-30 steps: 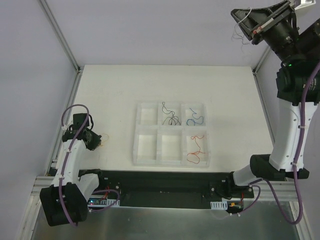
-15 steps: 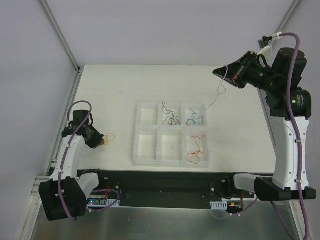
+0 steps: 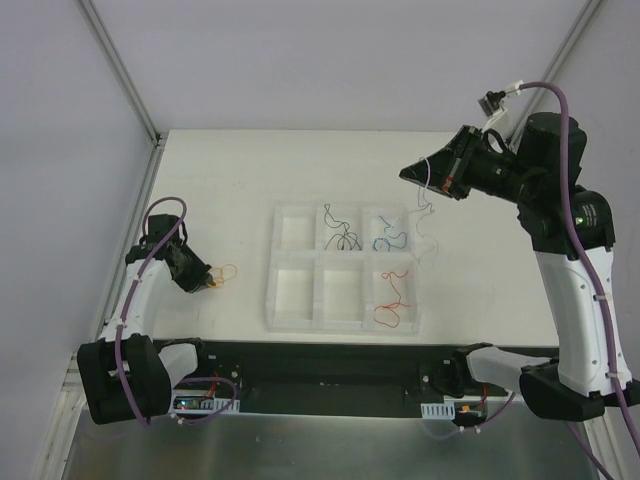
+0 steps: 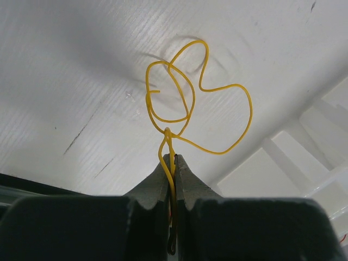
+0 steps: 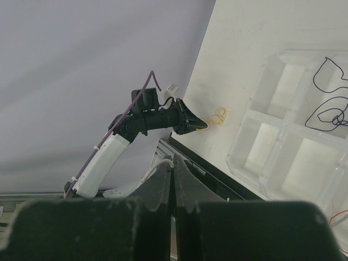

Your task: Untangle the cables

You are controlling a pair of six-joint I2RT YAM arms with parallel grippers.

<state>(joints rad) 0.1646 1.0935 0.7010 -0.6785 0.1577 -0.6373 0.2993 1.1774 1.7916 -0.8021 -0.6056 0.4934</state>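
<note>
Five thin cables were on view from the top external camera. A black cable (image 3: 342, 232) lay in the far middle compartment of a clear six-compartment tray (image 3: 343, 322). A blue cable (image 3: 388, 237) lay in the far right compartment and a red cable (image 3: 392, 298) in the near right one. A yellow cable (image 3: 222, 272) lay on the white tabletop (image 3: 220, 190), left of the tray and apart from it, at the tip of the left jaws. A white cable (image 3: 424, 215) hung from the raised right jaws, just beside the tray's far right corner; whether its lower end touched the tabletop could not be told.

Left wrist: the left jaws were clenched on the twisted ends of the yellow cable (image 4: 185, 103), its loops spread over the tabletop (image 4: 81, 65), with the tray (image 4: 304, 147) at right.

Right wrist: the right jaws were pressed together, the white cable showing at their tips. Beyond them were the left arm (image 5: 147, 122), the yellow cable (image 5: 218, 115), the tray (image 5: 255, 117) and the black cable (image 5: 329, 103).
</note>
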